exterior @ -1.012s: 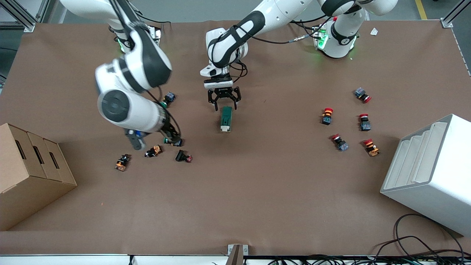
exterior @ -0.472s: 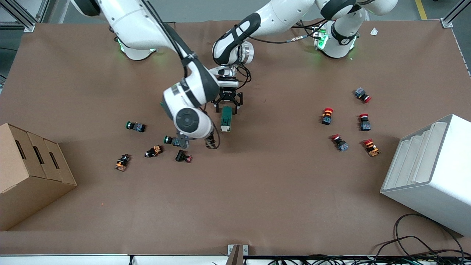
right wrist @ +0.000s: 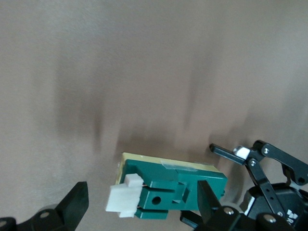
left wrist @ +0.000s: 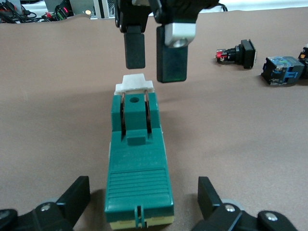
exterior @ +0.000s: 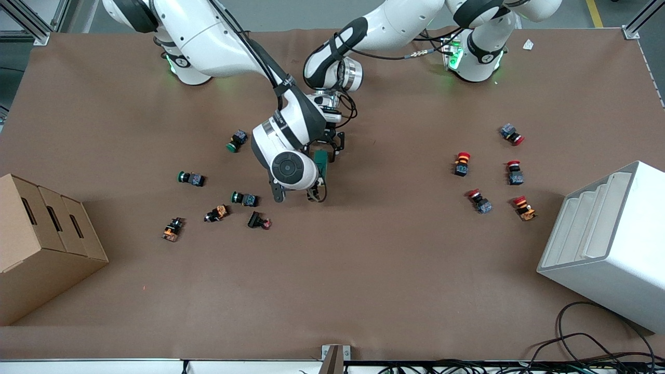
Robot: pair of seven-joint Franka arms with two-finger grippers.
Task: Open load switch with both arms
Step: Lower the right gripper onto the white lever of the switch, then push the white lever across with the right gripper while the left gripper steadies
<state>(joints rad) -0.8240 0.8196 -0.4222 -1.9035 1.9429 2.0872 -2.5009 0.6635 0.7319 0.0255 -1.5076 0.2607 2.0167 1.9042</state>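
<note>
The load switch (exterior: 321,167) is a dark green block lying on the brown table, with its white lever tab (left wrist: 134,83) at the end nearer the front camera. My left gripper (left wrist: 144,208) is open and straddles the switch's other end, with a gap between each finger and the green body (left wrist: 139,163). In the front view the left gripper (exterior: 324,150) is partly covered by the right arm's wrist (exterior: 288,169). My right gripper (right wrist: 144,204) is open and hangs just above the lever tab (right wrist: 124,197). Its fingers (left wrist: 171,57) touch nothing.
Green-capped push buttons (exterior: 191,178) and orange and black ones (exterior: 217,213) lie toward the right arm's end, near a cardboard box (exterior: 41,244). Red-capped buttons (exterior: 461,163) lie toward the left arm's end, beside a white bin (exterior: 608,244).
The right arm has swung from over the green buttons across to the switch and now hangs over its lever end. The left gripper has come down a little round the switch's far end.
</note>
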